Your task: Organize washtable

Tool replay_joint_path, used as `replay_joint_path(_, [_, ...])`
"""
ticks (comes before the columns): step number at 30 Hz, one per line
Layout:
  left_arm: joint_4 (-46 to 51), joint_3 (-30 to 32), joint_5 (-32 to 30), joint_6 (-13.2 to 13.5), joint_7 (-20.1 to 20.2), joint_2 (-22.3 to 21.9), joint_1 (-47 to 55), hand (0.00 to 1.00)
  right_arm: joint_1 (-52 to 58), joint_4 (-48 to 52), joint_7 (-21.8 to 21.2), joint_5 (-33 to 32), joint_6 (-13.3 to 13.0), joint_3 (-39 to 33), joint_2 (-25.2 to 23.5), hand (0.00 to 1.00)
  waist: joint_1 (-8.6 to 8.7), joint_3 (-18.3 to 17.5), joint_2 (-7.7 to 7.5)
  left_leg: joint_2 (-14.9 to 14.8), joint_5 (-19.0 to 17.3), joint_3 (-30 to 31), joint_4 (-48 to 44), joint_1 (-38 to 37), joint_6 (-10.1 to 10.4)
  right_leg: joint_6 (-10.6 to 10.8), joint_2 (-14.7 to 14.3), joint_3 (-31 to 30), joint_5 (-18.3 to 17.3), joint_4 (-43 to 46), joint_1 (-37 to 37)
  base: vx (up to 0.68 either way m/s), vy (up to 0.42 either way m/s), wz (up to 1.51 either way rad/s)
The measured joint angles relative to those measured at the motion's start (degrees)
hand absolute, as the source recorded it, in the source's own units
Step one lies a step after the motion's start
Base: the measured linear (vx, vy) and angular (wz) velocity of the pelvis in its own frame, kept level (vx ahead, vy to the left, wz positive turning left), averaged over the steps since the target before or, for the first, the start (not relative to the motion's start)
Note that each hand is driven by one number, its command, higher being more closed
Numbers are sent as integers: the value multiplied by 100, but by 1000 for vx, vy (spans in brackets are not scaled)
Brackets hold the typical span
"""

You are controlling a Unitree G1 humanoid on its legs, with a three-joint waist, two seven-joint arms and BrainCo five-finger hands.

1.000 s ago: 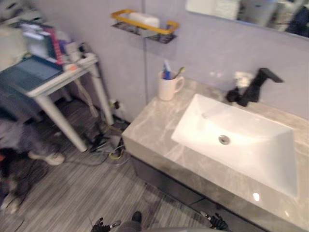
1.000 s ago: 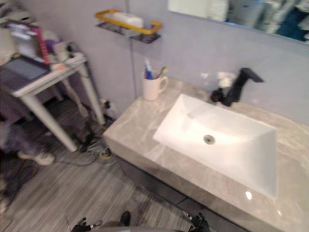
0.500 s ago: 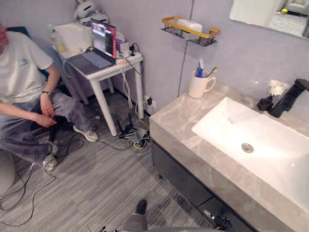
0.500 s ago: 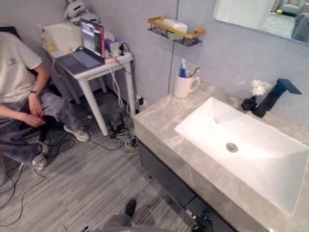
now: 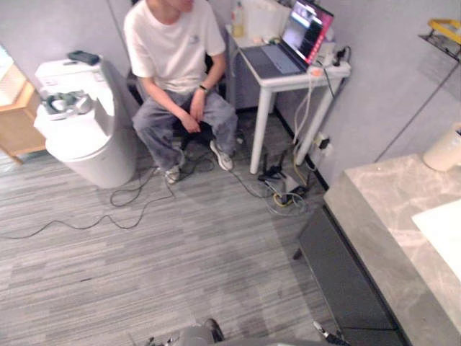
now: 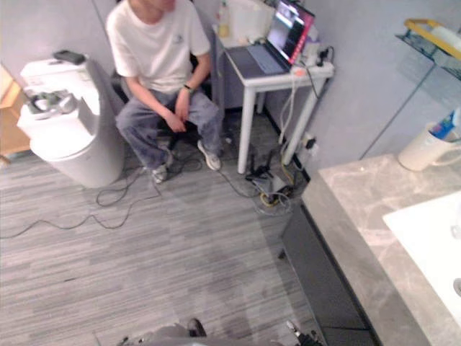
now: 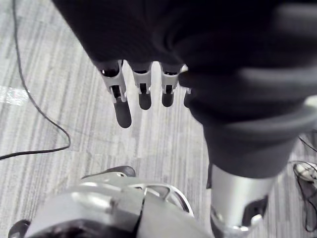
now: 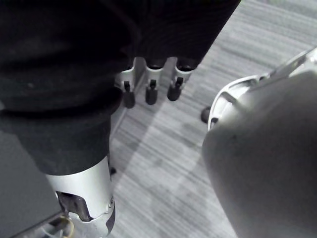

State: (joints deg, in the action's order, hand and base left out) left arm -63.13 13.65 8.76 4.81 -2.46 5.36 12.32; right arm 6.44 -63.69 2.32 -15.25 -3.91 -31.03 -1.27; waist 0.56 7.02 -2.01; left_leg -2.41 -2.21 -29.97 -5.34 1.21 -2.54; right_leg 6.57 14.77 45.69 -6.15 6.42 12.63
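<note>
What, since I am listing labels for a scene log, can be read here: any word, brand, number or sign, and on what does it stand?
No text can be read.
laptop screen: lit, its content too blurred to read.
The seated person's white T-shirt: a small chest mark, too small to read.

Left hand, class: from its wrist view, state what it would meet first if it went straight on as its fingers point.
The left hand, fingers straight and empty, points down at the grey striped floor. It would probably meet that floor first, though depth is hard to judge.
</note>
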Motion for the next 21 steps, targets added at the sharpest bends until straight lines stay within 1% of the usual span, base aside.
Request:
replay_joint_path(1, [-34, -4, -16, -1, 6, -5, -3, 0, -5, 0, 2, -1, -1, -36, 11, 0, -2, 5, 19, 91, 159, 31, 271, -55, -23, 10, 15, 13, 33, 4, -37, -165, 20, 33])
replay_joint_path(2, [-97, 12, -49, 1, 23, -38, 6, 0, -25, -3, 13, -1, 0, -175, 51, 0, -3, 22, 92, 236, 493, 83, 882, -203, -24, -27, 20, 21, 63, 45, -119, -189, 27, 26])
replay_joint_path(3, [-127, 47, -50, -3, 28, -68, 14, 0, -22, -6, 18, 0, 1, -227, 70, 0, 4, 22, 137, 280, 547, 107, 1080, -250, 18, -27, 14, 29, 63, 42, -133, -257, 30, 26])
replay_joint_path(4, [-190, 82, -50, -15, 31, -80, 20, 0, -37, -7, 26, 0, 9, -253, 99, 0, 15, 64, 194, 294, 565, 159, 1125, -215, 4, -26, 12, 96, 59, 47, -139, -181, 9, 15])
replay_joint_path(5, [-195, 147, -50, -15, 34, -99, 34, 0, -38, -7, 26, 3, 16, -270, 118, 0, 16, 76, 219, 299, 562, 152, 1125, -205, 3, -50, 11, 128, 42, 47, -138, -196, -5, 18])
replay_joint_path(6, [-193, 296, -46, -23, 31, -180, 49, 0, -56, -4, 25, 6, 26, -268, 164, 0, 21, 86, 269, 314, 543, 123, 1125, -192, -23, -50, 16, 141, 26, 43, -142, -163, 9, 19])
replay_joint_path(8, [-188, 447, -47, -41, 37, -226, 66, 0, -49, -2, 26, 9, 33, -243, 226, 0, 21, 91, 279, 361, 490, -1, 1124, -155, -14, 43, 50, 199, -44, 30, -156, -152, 62, 25])
replay_joint_path(9, [-182, 511, -44, -48, 40, -235, 81, 0, -18, -3, 26, 13, 33, -209, 219, 0, 14, 67, 212, 429, 352, -154, 1083, -152, 13, 33, 210, 268, -56, -8, -181, -56, 96, 11])
replay_joint_path(10, [-174, 574, -47, -48, 39, -248, 163, 0, -28, 6, 24, 17, 34, -106, 232, 0, -4, 62, 207, 432, 347, -222, 1082, -237, -54, 49, 304, 324, -67, 127, -209, 12, 73, 29])
replay_joint_path(11, [-196, 619, -46, -62, 41, -295, 202, 0, -59, 59, 23, 27, 36, -67, 242, 0, 41, 69, 203, 426, 397, -152, 1121, -239, -118, 85, 389, 430, -99, 430, -205, 30, 51, 27])
replay_joint_path(12, [-194, 619, -45, -61, 41, -292, 203, 0, -43, 70, 23, 27, 38, -42, 223, 0, 36, 64, 169, 459, 397, -135, 1121, -246, -119, 83, 444, 449, -110, 495, -201, 23, 29, 52])
replay_joint_path(13, [-163, 603, -45, -52, 39, -248, 211, 0, -1, 117, 27, 28, 42, 32, 171, 0, 11, 50, 91, 555, 385, -46, 1122, -266, -132, 89, 593, 450, -218, 719, -200, 31, 45, 52])
replay_joint_path(14, [-159, 546, -42, -51, 34, -197, 204, 0, 19, 200, 24, 29, 41, 171, 145, 0, 12, 42, 34, 657, 353, 95, 1123, -272, -180, -49, 701, 372, -363, 948, -225, 49, 38, 59])
replay_joint_path(15, [-149, 466, -42, -51, 32, -161, 202, 0, 21, 238, 21, 29, 36, 255, 134, 0, 13, 38, 7, 704, 342, 198, 1123, -271, -196, -118, 732, 206, -451, 1062, -253, 50, 34, 72])
replay_joint_path(16, [-102, 299, -36, -51, 9, -85, 189, 0, 23, 285, 20, 21, 33, 382, 106, 0, 26, 56, -39, 808, 334, 471, 1123, -251, -208, -451, 704, -409, -537, 1371, -399, 52, 28, 107])
replay_joint_path(17, [-61, 6, -3, -49, -16, -9, 89, 0, 80, 406, 22, 13, 25, 540, 82, 0, 39, 61, -15, 860, 337, 860, 1118, -294, -207, -576, 547, -1394, -614, 1743, -599, 66, 29, 122])
replay_joint_path(18, [-35, -95, 22, -43, -14, 9, 41, 0, 103, 439, 20, 10, 23, 561, 58, 0, 37, 61, 7, 862, 341, 1030, 1116, -296, -202, -525, 430, -1818, -669, 1851, -656, 86, 30, 114])
replay_joint_path(19, [-29, -183, 29, -30, -11, 31, -15, 0, 125, 462, 17, 5, 10, 573, 31, 0, 26, 61, 23, 863, 357, 1194, 1107, -299, -177, -406, 281, -2235, -744, 1956, -712, 109, 26, 102])
replay_joint_path(20, [15, -253, 28, 0, -2, 65, -47, 0, 146, 482, 22, -4, 0, 574, 14, 0, 24, 67, 54, 899, 405, 1467, 1082, -291, -112, -178, 72, -2887, -893, 2087, -814, 141, 28, 103])
replay_joint_path(21, [36, -251, 28, 5, 2, 75, -71, 0, 155, 501, 18, -4, 0, 574, 11, 0, 6, 60, 30, 944, 453, 1710, 1020, -252, -87, -57, -57, -3329, -993, 2162, -902, 164, 28, 125])
